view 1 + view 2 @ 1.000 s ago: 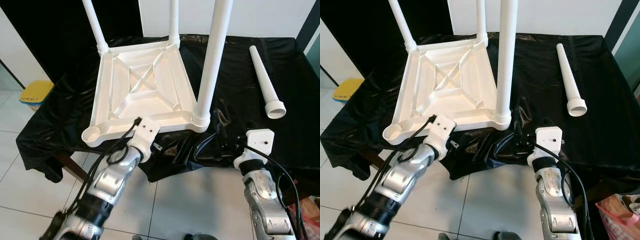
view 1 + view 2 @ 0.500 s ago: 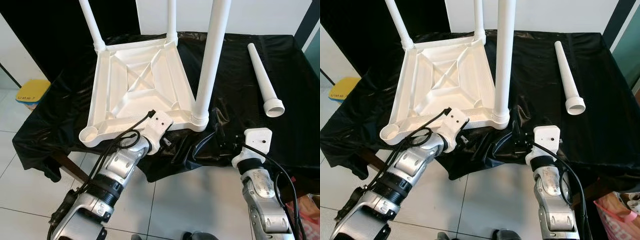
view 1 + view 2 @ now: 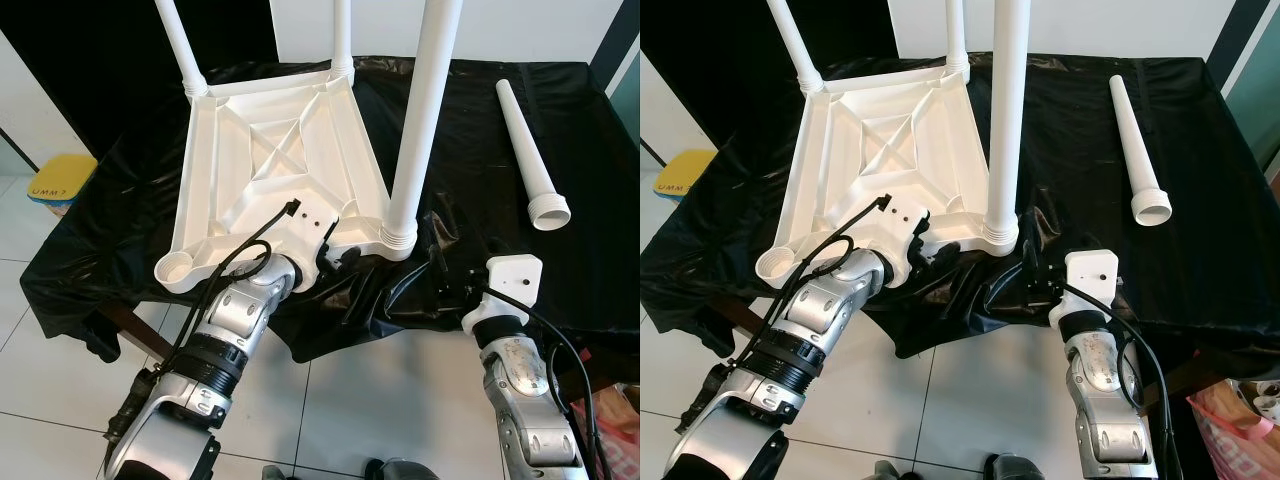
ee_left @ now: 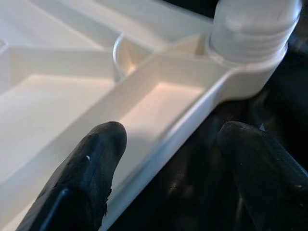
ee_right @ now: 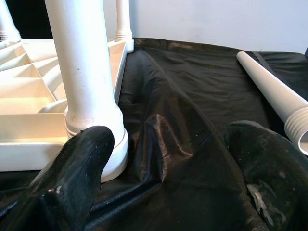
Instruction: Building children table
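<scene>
A white plastic table top (image 3: 270,170) lies upside down on a black-draped table. Three white legs stand in its corners, the nearest one (image 3: 420,120) at the front right. The front-left socket (image 3: 178,268) is empty. A loose white leg (image 3: 530,150) lies on the cloth at the right. My left gripper (image 3: 335,255) is open at the top's near rim, beside the front-right leg; in the left wrist view its fingers (image 4: 96,159) straddle that rim. My right gripper (image 3: 440,280) is open and low over the cloth, just right of that leg's base (image 5: 91,110).
The black cloth (image 3: 480,120) bunches in folds at the table's front edge, between my two arms. White tile floor lies below. A yellow object (image 3: 62,180) sits on the floor at the left, and a pink bag (image 3: 1250,410) at the lower right.
My left arm has reached forward and to the right, shifting its gripper a little at the table top's near rim. The right arm has hardly moved.
</scene>
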